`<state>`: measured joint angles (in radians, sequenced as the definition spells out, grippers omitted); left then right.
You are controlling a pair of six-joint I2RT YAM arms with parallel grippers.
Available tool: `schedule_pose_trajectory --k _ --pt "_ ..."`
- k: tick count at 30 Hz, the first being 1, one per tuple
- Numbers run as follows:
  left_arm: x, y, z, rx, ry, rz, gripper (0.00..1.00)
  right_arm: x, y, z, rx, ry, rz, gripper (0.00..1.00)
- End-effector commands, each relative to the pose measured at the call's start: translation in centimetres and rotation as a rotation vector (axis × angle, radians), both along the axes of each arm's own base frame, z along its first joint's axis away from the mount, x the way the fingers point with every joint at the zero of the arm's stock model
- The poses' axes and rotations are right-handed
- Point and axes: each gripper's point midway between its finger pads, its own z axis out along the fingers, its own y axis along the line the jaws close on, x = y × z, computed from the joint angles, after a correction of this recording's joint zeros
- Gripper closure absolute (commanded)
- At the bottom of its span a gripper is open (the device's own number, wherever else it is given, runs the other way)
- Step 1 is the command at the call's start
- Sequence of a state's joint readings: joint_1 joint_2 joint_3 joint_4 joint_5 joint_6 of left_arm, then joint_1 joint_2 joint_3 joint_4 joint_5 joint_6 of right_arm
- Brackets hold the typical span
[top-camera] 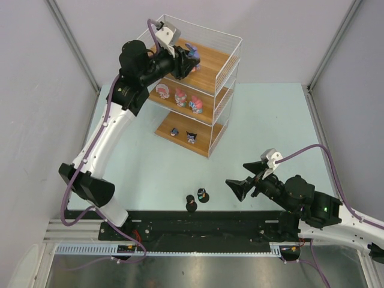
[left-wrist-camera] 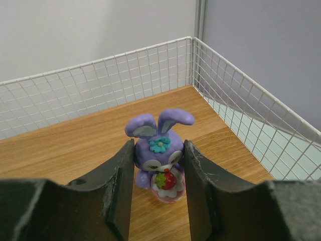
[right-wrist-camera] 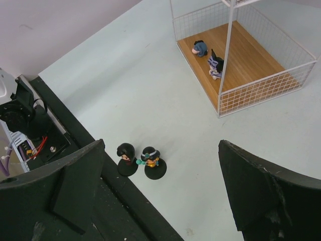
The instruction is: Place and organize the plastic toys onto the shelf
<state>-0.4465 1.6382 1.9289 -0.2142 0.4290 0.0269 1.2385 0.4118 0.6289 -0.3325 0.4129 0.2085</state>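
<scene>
Surface: pale counter closed in by grey walls; the shelf stands toward its far side, its three wooden boards stepped forward as they go down.
Top tier of shelf: the purple bunny stands upright on the top board, ears up, out in the middle and well apart from the wire rim.
Left gripper: clenched on the bunny, one pad against each side of its head. I cannot tell whether the feet fully bear on the wood.
Middle tier of shelf: three pink-and-white toys in a row, upright.
Bottom tier of shelf: two small toys near the left end, with bare board to their right.
Left on counter: two dark-haired figurines in front of the shelf and well apart from it. They stand just beside each other on round black bases, long axis vertical.
Right gripper: released, jaws spread wide and holding nothing. It hangs on the shelf-front side of the counter, just right of the pair.
Nearer arm: the right, by my reading. The left is up at the shelf top and far from the pair.
Edges: the black rail lies right against the pair on the side away from the shelf, so a jaw has little room there. The wire rim of the top tier stands clear of the bunny.
Open room: bare counter lies between the pair and the shelf front, enough for a straight carry.
Next move, as judged: let go of the bunny and lift straight up, clear of the rim.
</scene>
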Motion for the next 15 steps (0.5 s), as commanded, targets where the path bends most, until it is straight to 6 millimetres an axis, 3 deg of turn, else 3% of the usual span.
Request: schedule_pose_trajectory --k 1,15 --pt "-1.1 0.1 2.8 -0.015 -0.069 -0.036 1.0 0.0 0.1 1.1 0.027 -0.012 0.011 0.0" --pt "-0.7 -0.4 1.6 -0.01 -0.03 -0.057 1.0 0.0 0.2 0.9 0.02 -0.008 0.011 0.0"
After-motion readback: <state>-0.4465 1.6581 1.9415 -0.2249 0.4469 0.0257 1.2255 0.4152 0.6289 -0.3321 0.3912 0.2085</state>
